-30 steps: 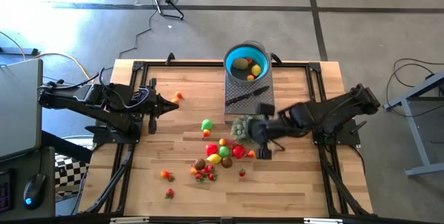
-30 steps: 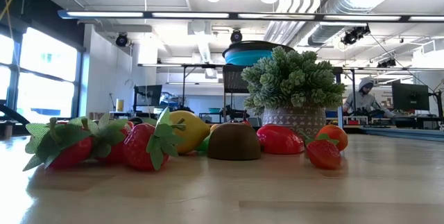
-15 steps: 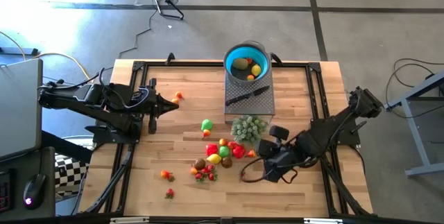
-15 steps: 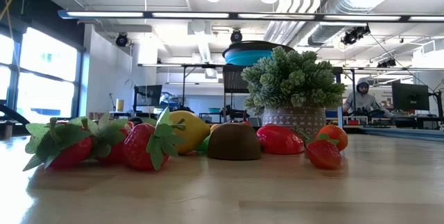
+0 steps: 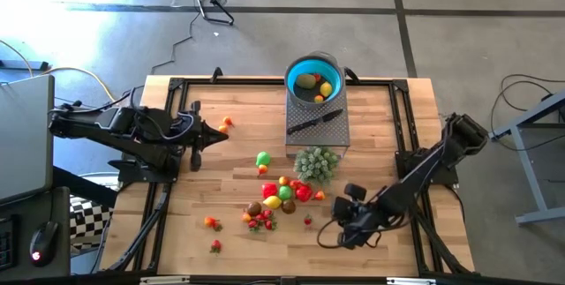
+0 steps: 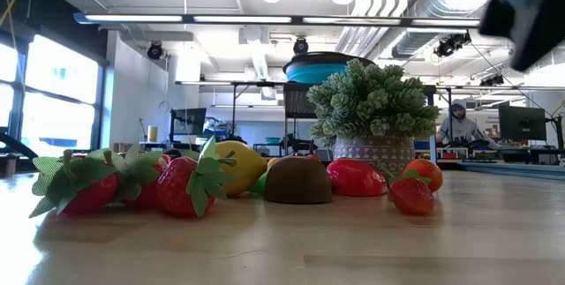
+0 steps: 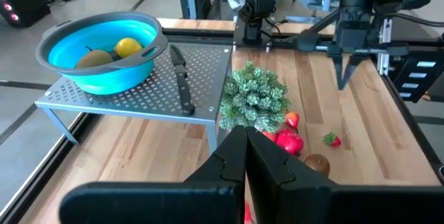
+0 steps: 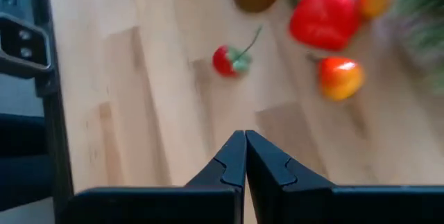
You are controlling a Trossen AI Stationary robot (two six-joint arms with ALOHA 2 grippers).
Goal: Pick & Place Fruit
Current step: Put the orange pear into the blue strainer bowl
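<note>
Step in hand (judged): approach and pick of one small toy fruit from the light wooden counter [image 5: 371,126], for drop into the blue collapsible bowl [image 5: 314,78].

Right gripper [image 5: 328,230] low over counter near front edge, fingers pressed together, nothing held. Nearest target: small red cherry-like fruit w/ green stem [image 8: 227,61], lying alone at approx. 9 o'clock of the fingertips in high view, apart from them. Main fruit pile [image 5: 282,192] (red, orange, yellow, green, brown pcs) at counter centre, just at 7 o'clock of the pale green bushy plant [image 5: 316,162].

Left gripper [image 5: 224,131] parked at counter's 9 o'clock side, fingers pressed together, empty; small orange fruit [image 5: 228,122] just beside tip.

Procedure, advised:
- Spread right fingers before descent; closed tips would only push the fruit.
- Centre over the round body, not the stem.
- Close gently; round toy likely to roll or squirt out.
- Lift clear, route around the plant and over the grey perforated metal stand [image 5: 340,131] carrying the bowl and black-handled knife [image 5: 313,123].
- Release above bowl; three or so fruits already inside.

Brands/labels/writing: none legible in any view.
</note>
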